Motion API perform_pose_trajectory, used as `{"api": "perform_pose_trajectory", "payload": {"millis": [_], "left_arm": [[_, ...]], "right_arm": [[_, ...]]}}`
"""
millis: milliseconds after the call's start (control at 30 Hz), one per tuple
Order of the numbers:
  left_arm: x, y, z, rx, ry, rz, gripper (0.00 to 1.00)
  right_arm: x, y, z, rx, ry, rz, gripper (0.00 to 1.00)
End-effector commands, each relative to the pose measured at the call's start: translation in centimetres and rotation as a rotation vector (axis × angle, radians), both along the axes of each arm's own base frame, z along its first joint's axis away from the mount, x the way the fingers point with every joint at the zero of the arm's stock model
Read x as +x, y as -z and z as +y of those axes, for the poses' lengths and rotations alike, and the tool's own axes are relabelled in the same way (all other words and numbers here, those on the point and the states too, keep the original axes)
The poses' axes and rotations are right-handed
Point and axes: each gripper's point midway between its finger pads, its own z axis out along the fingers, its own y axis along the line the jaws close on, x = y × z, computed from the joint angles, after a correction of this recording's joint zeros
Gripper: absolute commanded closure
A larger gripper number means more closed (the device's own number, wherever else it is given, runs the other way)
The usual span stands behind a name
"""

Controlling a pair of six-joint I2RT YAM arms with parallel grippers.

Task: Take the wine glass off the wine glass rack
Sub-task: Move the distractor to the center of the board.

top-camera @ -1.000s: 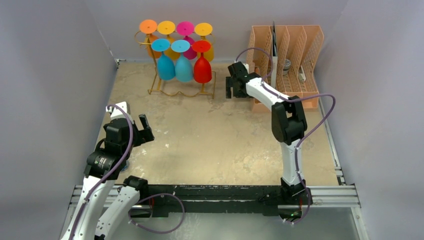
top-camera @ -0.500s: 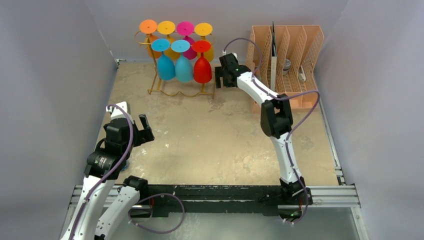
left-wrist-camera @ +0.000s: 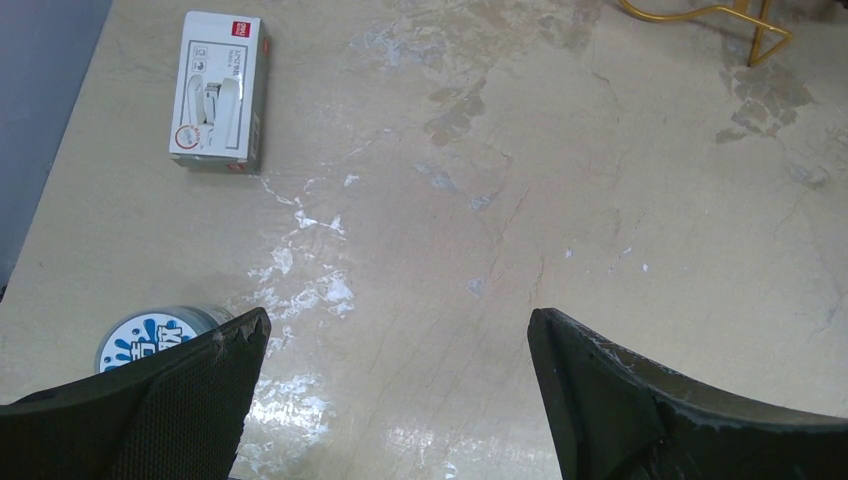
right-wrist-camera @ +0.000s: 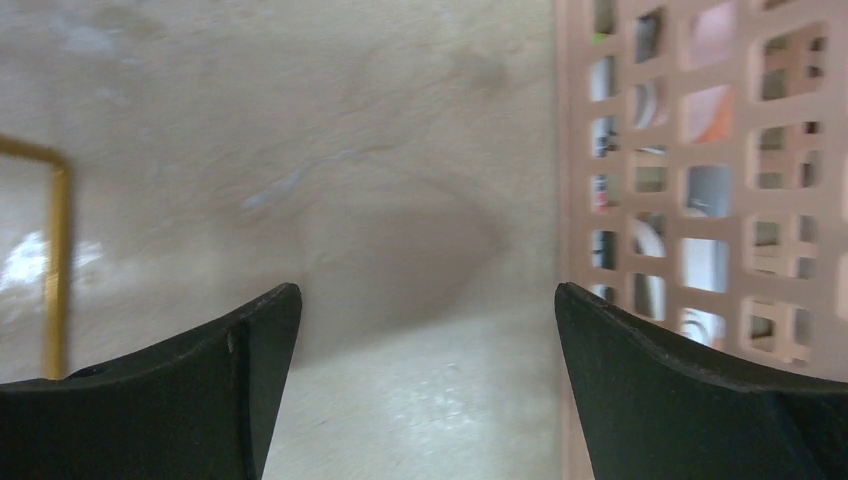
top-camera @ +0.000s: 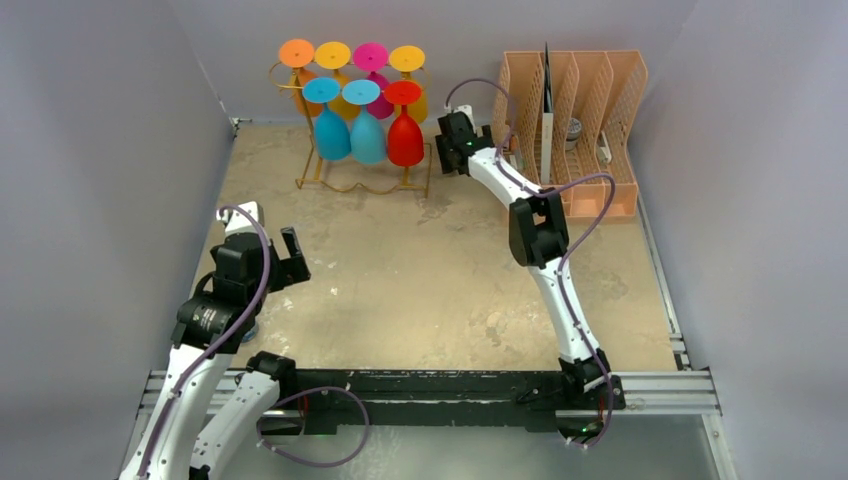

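The gold wire wine glass rack (top-camera: 316,165) stands at the back left of the table. Several coloured wine glasses hang upside down on it. The red wine glass (top-camera: 405,140) is the rightmost of the front row. My right gripper (top-camera: 452,160) hovers just right of it, between the rack and the peach organiser, open and empty. In the right wrist view my right gripper (right-wrist-camera: 425,295) looks down at bare table, with a gold rack wire (right-wrist-camera: 58,260) at the left. My left gripper (top-camera: 293,262) is open and empty, far from the rack. Its wrist view shows my left gripper (left-wrist-camera: 398,318) over the table.
A peach lattice file organiser (top-camera: 590,120) stands at the back right, close to my right fingers, and its lattice wall (right-wrist-camera: 700,180) fills the right of the wrist view. A white box (left-wrist-camera: 218,88) and a round blue-and-white tin (left-wrist-camera: 150,340) lie near the left gripper.
My right arm has moved further back, between the organiser and the red glass. The left arm has barely moved.
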Motion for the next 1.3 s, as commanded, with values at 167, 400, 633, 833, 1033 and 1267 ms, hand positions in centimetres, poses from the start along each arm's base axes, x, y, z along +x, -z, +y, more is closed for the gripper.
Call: {"api": "perform_pose_trajectory", "payload": {"millis": [167, 400, 633, 833, 1033, 1267], "left_arm": [[0.5, -0.1, -0.2, -0.009, 0.000, -0.010, 0.00], [0.5, 0.0, -0.2, -0.008, -0.002, -0.005, 0.00], [0.5, 0.1, -0.2, -0.007, 0.001, 0.001, 0.00], [0.6, 0.1, -0.2, -0.006, 0.001, 0.001, 0.00], [0.7, 0.2, -0.2, -0.002, 0.000, 0.007, 0.00], [0.6, 0.0, -0.1, -0.003, 0.001, -0.003, 0.00]], "right_arm": [[0.1, -4.2, -4.3, -0.024, 0.101, -0.058, 0.01], [-0.9, -5.4, -6.7, -0.067, 0.198, -0.046, 0.01], [-1.1, -6.4, -9.3, -0.054, 0.274, -0.043, 0.01], [-1.4, -6.8, -9.2, -0.031, 0.236, -0.015, 0.01], [-3.6, -9.1, -2.7, 0.239, -0.016, 0.059, 0.01], [-9.8, -12.4, 0.9, 0.435, -0.129, 0.088, 0.01]]}}
